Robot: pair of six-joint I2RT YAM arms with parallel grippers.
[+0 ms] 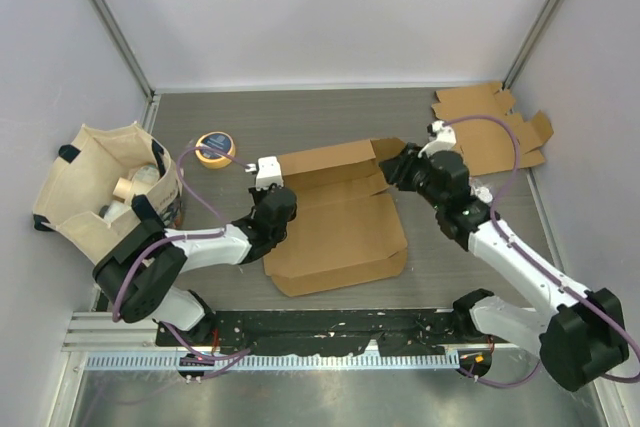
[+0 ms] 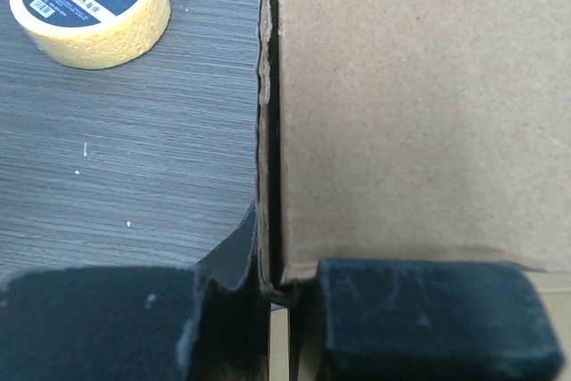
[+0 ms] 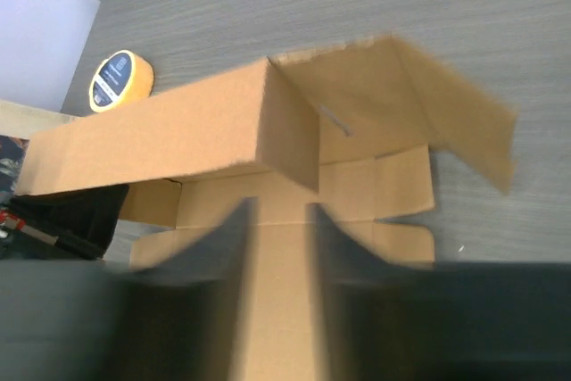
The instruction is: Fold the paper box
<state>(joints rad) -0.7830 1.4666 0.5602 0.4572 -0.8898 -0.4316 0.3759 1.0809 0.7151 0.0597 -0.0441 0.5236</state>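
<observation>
A brown paper box [image 1: 335, 222] lies half folded in the middle of the table, its back wall raised. My left gripper [image 1: 268, 185] is at the box's back left corner. In the left wrist view it [image 2: 284, 296] is shut on the lower edge of the upright double wall [image 2: 419, 113]. My right gripper [image 1: 402, 167] is over the box's back right corner. In the right wrist view it [image 3: 278, 225] is open and blurred, above the flat inner panel [image 3: 277, 310], with the raised wall [image 3: 169, 131] and a loose side flap [image 3: 446, 122] beyond.
A yellow tape roll [image 1: 214, 149] lies left of the box and shows in both wrist views [image 2: 89, 6] [image 3: 120, 80]. A cloth bag [image 1: 100, 197] with items stands at the far left. More flat cardboard [image 1: 490, 127] lies at the back right.
</observation>
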